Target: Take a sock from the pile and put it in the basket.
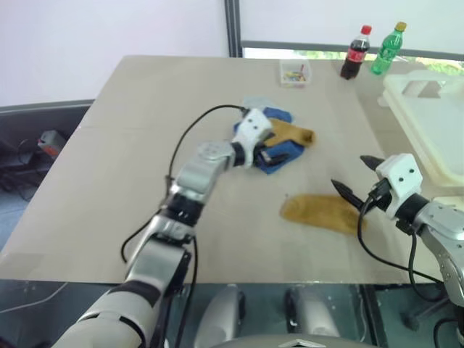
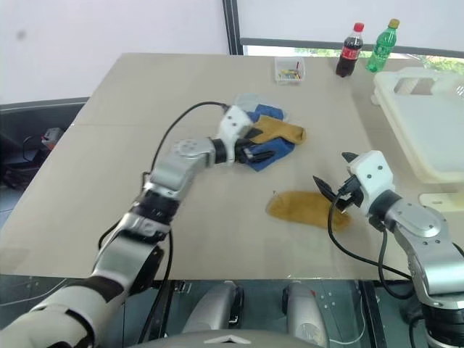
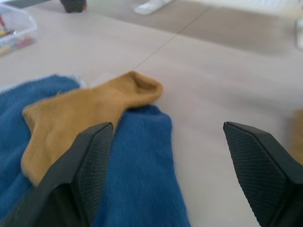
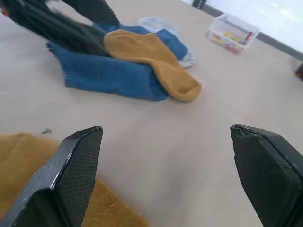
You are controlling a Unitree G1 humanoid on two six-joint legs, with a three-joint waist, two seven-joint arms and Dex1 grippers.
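The pile (image 1: 279,138), soft, light socks near the desk's (image 1: 130,159) far middle, should bunch easily, so the part-open, empty left claw (image 1: 270,155) at it might pinch the mustard sock's (image 3: 85,118) middle; the right claw (image 1: 359,181) gapes empty.

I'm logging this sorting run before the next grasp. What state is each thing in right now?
left gripper: part open, at the pile.
right gripper: open, holding nothing.
pile: heaped on the table.
loose mustard sock: flat on the table, outside the basket.
basket: upright.
two bottles: upright, capped.
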